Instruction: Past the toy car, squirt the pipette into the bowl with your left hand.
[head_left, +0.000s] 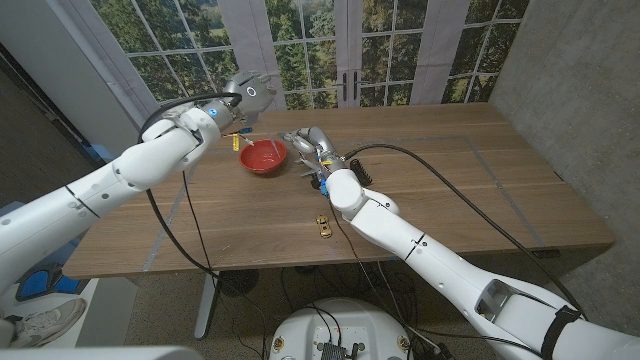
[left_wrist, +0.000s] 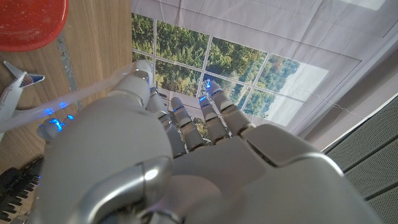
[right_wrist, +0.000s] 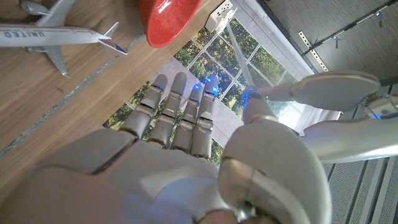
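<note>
My left hand (head_left: 243, 100) hovers above the table's far left part, just left of the red bowl (head_left: 264, 156), and pinches a clear pipette (left_wrist: 93, 93) between thumb and fingers. The pipette's tip (head_left: 239, 142) points down beside the bowl's left rim. The same bowl (left_wrist: 28, 22) lies beyond the hand in the left wrist view. A small yellow toy car (head_left: 323, 224) sits nearer the front, right of the bowl. My right hand (head_left: 306, 146) stands just right of the bowl with its fingers (right_wrist: 177, 112) stretched out and nothing in them.
A white toy airplane (right_wrist: 56, 34) lies on the wood by my right hand, also seen as the airplane (left_wrist: 13, 93) from the left wrist. A black cable (head_left: 440, 165) crosses the table's right half. Windows stand behind the far edge.
</note>
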